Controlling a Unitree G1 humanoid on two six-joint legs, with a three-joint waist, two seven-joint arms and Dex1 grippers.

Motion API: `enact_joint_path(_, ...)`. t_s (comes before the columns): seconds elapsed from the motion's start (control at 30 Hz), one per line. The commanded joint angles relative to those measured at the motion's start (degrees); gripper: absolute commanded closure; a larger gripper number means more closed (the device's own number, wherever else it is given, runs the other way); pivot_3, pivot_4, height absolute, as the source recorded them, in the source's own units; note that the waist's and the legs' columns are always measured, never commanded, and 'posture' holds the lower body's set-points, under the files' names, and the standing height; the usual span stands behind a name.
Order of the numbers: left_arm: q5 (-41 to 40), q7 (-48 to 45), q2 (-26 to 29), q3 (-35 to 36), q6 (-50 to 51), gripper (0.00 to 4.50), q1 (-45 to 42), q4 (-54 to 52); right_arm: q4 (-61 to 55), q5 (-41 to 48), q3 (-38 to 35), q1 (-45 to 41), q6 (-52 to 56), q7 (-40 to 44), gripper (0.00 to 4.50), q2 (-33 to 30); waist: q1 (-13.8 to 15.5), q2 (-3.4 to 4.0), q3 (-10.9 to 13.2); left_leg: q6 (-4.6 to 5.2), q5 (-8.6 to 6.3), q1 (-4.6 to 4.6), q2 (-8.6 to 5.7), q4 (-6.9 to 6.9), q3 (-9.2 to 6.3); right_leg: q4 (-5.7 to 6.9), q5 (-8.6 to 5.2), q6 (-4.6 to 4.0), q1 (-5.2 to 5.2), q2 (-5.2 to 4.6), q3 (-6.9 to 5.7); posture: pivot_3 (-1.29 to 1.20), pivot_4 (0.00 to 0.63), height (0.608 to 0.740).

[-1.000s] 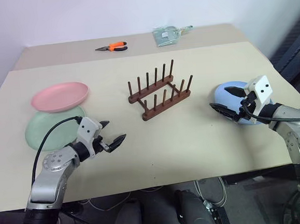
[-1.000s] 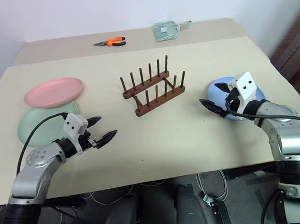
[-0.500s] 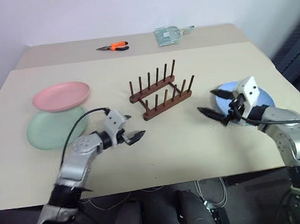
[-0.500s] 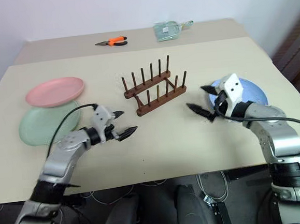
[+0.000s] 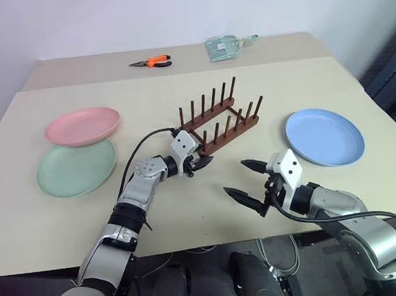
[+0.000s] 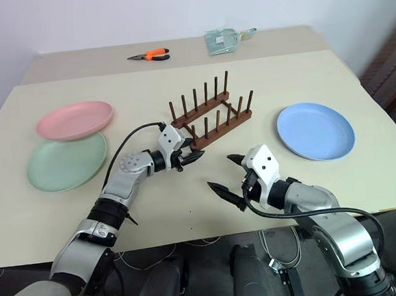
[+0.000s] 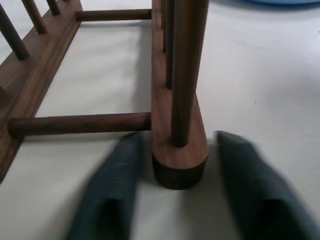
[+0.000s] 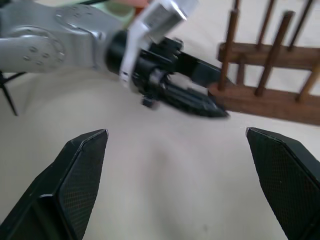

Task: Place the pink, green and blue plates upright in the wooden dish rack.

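The left gripper point(image 7: 175, 200) has its two fingers straddling the near end of the dish rack's point(image 5: 218, 122) front rail, one on each side, not visibly pressing it. The right gripper point(image 5: 249, 182) hangs released, fingers spread wide over bare table point(image 5: 190, 217). From the rack, the blue plate point(image 5: 324, 136) lies flat at 3 o'clock, the pink plate point(image 5: 82, 126) at 9 o'clock overlapping the green plate point(image 5: 76, 169). Orange pliers point(image 5: 151, 62) and a clear packet point(image 5: 223, 47) sit at 12 o'clock near a pale wall.
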Motion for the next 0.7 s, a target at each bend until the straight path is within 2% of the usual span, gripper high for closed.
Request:
enact_joint_path(0.03,-0.82,-6.17,1.12,-0.77,-3.32,3.75,0.88,-2.32,0.5,-0.74,-3.03,0.95,-2.4,2.25,0.0,-3.1,0.1,0.0,0.0,0.0,0.0,-0.01,0.0,0.0,0.0,0.0,0.0,-0.01,0.0,0.0,0.0,0.0,0.15,0.74)
enact_joint_path(0.23,-4.25,-23.93,8.08,-4.02,1.15,3.75,3.33,-11.87,6.0,-2.15,-7.34,0.98,-7.02,5.19,0.0,-6.67,0.21,0.0,0.01,0.0,0.0,-0.01,0.0,-0.01,0.02,-0.01,-0.01,-0.29,0.0,0.0,0.0,0.0,0.15,0.74)
enact_joint_path(0.33,-2.04,-25.09,10.12,-4.61,-1.5,3.75,3.06,-11.24,7.68,-2.86,-7.8,1.0,-8.68,6.07,0.0,-7.11,0.32,0.0,0.01,0.0,0.0,-0.01,0.01,-0.01,0.01,-0.01,-0.04,-0.28,0.01,0.0,0.0,0.0,0.15,0.74)
enact_joint_path(0.43,-0.49,-20.88,9.81,-2.8,-1.2,3.75,0.56,-5.85,9.1,-3.84,-8.02,0.85,-10.18,6.2,0.0,-7.07,0.45,-0.01,0.01,0.0,0.0,-0.02,0.01,0.01,0.01,-0.01,-0.05,-0.25,0.01,0.0,0.0,0.0,0.15,0.74)
enact_joint_path(0.5,-0.05,-18.38,9.58,-1.93,-1.33,2.69,0.51,-5.14,9.34,-3.99,-8.54,1.08,-10.47,6.3,0.0,-7.13,0.39,-0.01,0.01,0.01,0.0,-0.02,0.01,0.03,0.01,-0.01,-0.07,-0.21,0.01,0.01,0.0,0.0,0.15,0.74)
enact_joint_path(0.6,-0.14,-16.52,10.57,-0.93,0.19,1.38,2.38,-7.48,9.27,-3.35,-10.53,2.25,-10.33,7.17,0.0,-8.05,0.24,0.0,0.01,0.01,0.0,0.0,0.02,-0.02,0.01,0.0,0.04,-0.09,-0.01,0.01,0.0,0.0,0.15,0.74)
enact_joint_path(0.7,-1.81,-15.85,12.67,1.04,4.33,1.34,5.94,-12.49,9.08,-2.42,-12.69,3.78,-9.69,8.5,0.81,-9.26,0.12,0.0,0.01,0.01,0.0,0.0,0.03,-0.04,0.01,0.0,0.06,-0.11,-0.01,0.01,0.01,0.0,0.15,0.74)
